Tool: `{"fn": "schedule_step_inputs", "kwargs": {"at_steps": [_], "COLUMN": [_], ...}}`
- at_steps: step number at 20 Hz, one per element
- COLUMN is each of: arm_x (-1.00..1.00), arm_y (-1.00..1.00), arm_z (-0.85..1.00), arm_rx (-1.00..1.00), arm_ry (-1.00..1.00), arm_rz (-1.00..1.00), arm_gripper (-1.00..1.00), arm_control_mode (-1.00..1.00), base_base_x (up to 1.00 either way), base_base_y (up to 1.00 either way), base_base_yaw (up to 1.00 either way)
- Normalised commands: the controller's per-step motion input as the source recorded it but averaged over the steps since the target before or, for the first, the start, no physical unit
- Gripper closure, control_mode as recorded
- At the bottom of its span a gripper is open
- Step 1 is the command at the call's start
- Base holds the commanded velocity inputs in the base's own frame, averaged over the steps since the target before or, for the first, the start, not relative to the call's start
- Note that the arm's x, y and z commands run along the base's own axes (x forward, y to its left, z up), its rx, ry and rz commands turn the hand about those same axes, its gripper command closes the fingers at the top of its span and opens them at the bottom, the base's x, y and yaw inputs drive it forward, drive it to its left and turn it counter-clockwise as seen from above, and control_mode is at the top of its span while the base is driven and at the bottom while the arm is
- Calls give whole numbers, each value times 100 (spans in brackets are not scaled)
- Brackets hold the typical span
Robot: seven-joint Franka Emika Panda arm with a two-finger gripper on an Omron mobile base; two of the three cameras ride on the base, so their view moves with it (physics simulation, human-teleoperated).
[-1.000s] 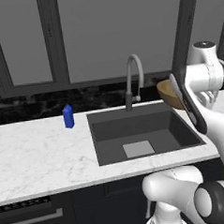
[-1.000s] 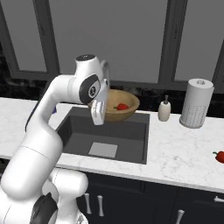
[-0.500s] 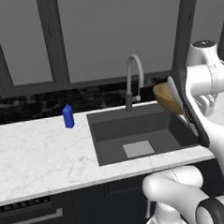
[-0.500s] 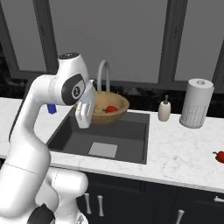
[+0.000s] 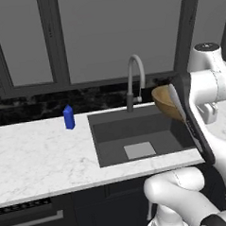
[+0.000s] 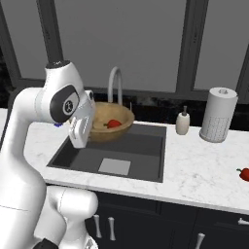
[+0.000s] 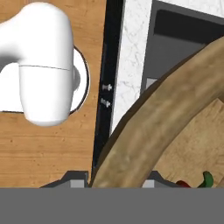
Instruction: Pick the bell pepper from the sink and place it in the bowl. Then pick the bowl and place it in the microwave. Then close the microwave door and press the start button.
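- The small round red bell pepper [image 6: 113, 123] sits inside the wide tan-brown wooden bowl [image 6: 109, 121]. So the first job looks done.
- The bowl is up in the air over the dark grey sink [image 6: 115, 154], held level.
- The robot's two-finger gripper [image 7: 113, 177] pinches the bowl's rim, one dark finger on each side of it, as the hand view shows.
- What is left: put the bowl in the microwave, shut the door and press start.
- The bowl looks smooth, with wood grain and a thick rounded rim.
- The sink is a deep box shape with a pale grey square patch [image 5: 140, 150] at the bottom.
- Behind it rises a tall arched metal faucet [image 5: 134, 82].
- The counter [image 5: 41, 152] is white marble with thin grey lines.
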Motion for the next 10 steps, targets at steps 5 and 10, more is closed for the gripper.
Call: {"fn": "schedule_step_inputs", "kwargs": {"at_steps": [5,10], "arm_x": [-45,-42], "arm_y": [0,18], "arm_z": [14,7], "arm_rx": [0,0], "arm_ry": [0,0], "arm_rz": [0,0], "arm_gripper": [100,100], "arm_control_mode": [-100,-100], "base_base_x": [0,0], "base_base_y": [0,0], "base_base_yaw": [0,0]}}
